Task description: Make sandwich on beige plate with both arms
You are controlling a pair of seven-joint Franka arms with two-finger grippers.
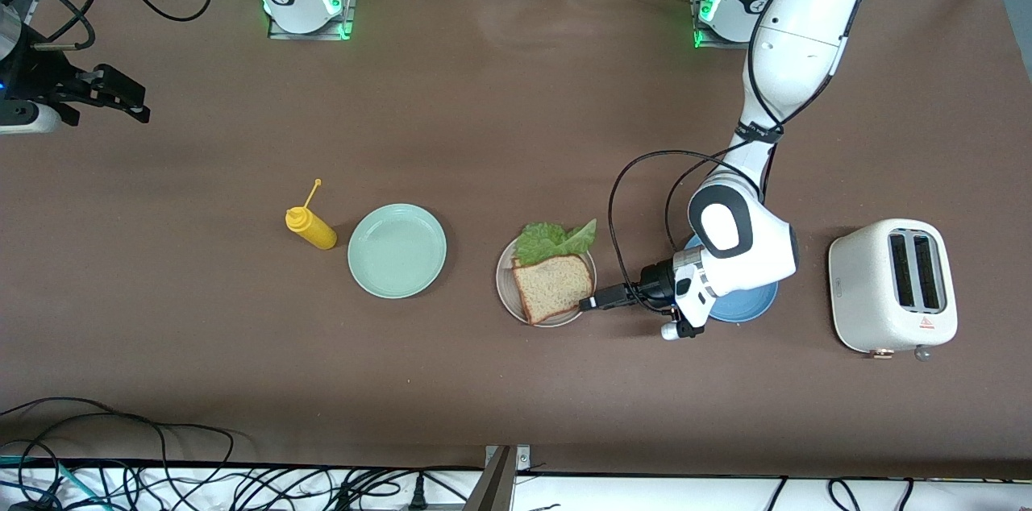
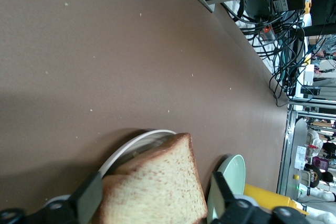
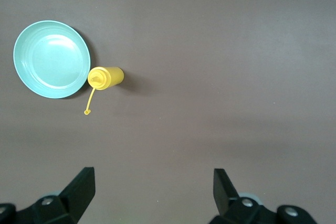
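Left tool (image 1: 587,303) open beside sandwich (image 1: 554,285).

You've got the top bread slice (image 1: 554,285) lying flat on the beige plate (image 1: 505,289) mid-table, lettuce leaf (image 1: 551,238) poking out past its rim.

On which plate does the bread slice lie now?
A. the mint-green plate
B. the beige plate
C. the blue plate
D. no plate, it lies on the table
B: the bread slice lies on the beige plate, with lettuce at its edge; the mint-green plate holds nothing.
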